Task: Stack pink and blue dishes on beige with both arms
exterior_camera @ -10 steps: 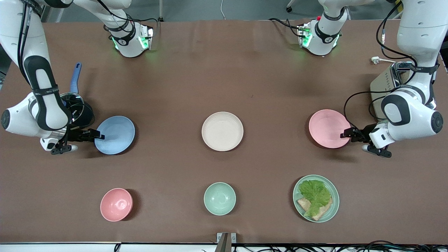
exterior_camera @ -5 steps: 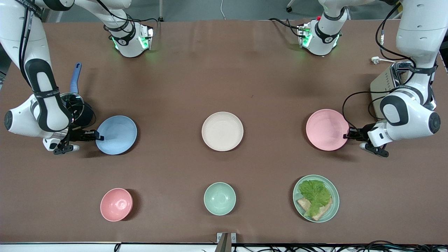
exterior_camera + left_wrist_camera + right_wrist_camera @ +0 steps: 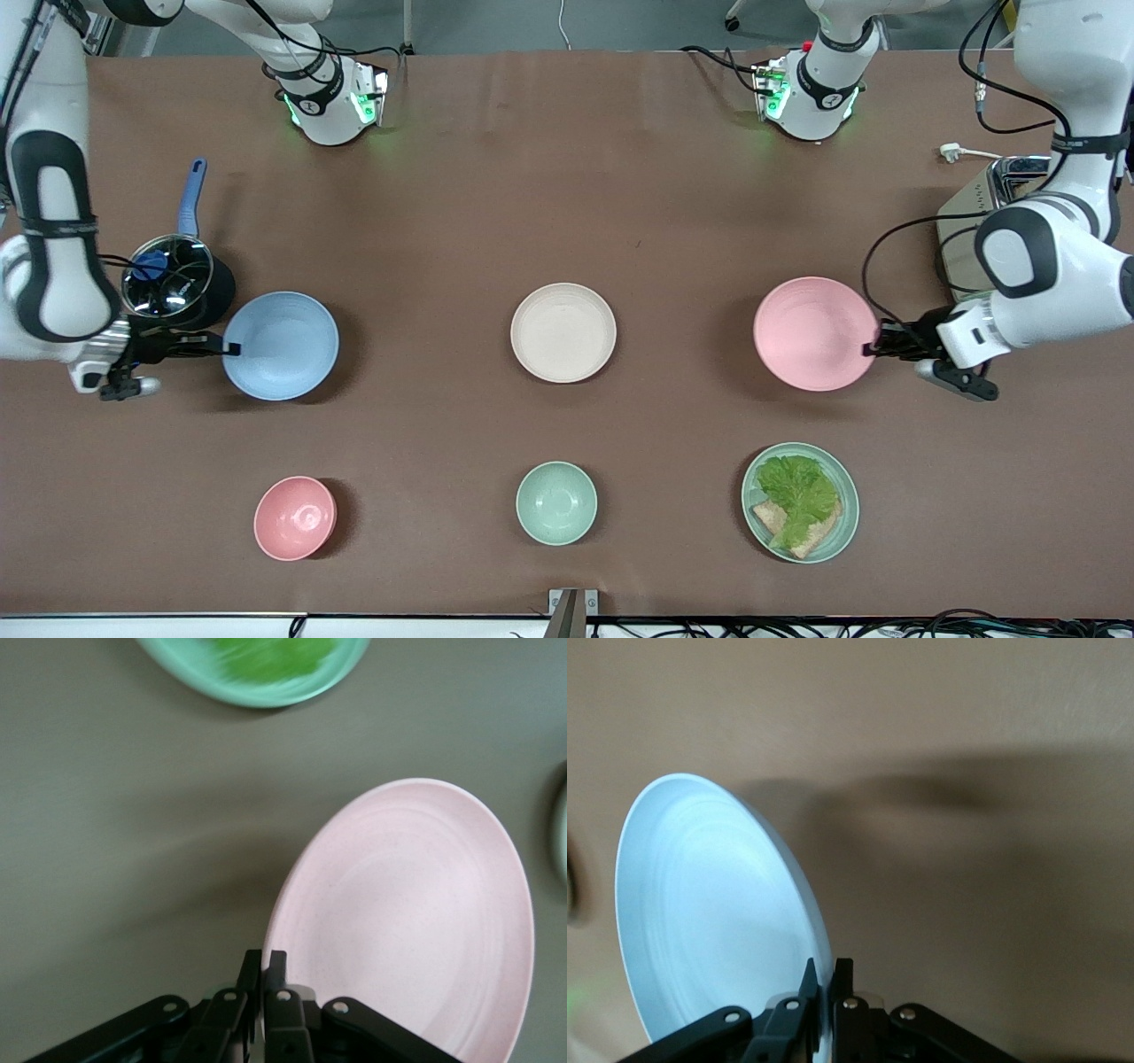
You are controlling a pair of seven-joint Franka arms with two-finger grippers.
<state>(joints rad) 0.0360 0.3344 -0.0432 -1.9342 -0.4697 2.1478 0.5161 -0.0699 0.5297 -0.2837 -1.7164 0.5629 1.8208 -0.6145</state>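
Brown worktop [image 3: 567, 204] carried three matching plates in a row across mid-frame, both outer ones gripped.
Each arm had pinched an outer rim, which left the plates' inner sides free to travel toward the beige plate [image 3: 563, 332] at centre: the left hand [image 3: 873, 347] was clamped on the pink plate [image 3: 811, 332] at centre-right, the right hand [image 3: 232, 348] on the blue plate [image 3: 282, 344] at centre-left. Bare worktop lay between; the pot [image 3: 168, 283] stood just beside the blue plate.

Beige plate [image 3: 563, 332] sits between both apparently lifted plates [image 3: 280, 345].
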